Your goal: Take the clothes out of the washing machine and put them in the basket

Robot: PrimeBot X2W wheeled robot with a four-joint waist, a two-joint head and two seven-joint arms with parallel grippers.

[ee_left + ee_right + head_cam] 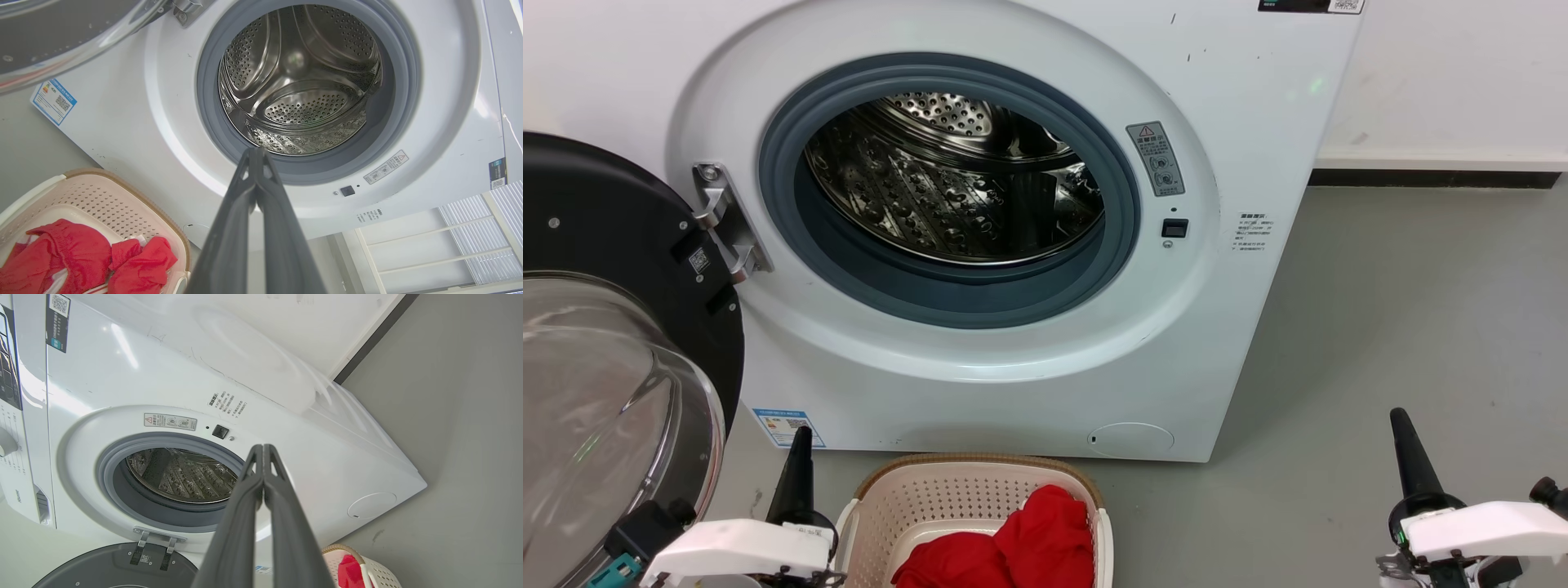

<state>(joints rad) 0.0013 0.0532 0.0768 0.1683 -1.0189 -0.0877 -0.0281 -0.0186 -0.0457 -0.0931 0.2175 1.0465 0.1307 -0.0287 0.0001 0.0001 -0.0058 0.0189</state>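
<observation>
**Left tool (256, 153) at washing machine (135, 122) porthole**

Fingers pressed together, tips before the machine's lower gasket. Steel drum (302, 81) in plain sight. Door (61, 36) open, upper left of machine. Basket (98, 192) lower left of it, red clothes (73, 253) heaped inside.

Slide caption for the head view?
The washing machine stands open, drum empty; red clothes in the basket, left gripper and right gripper shut either side.
</observation>
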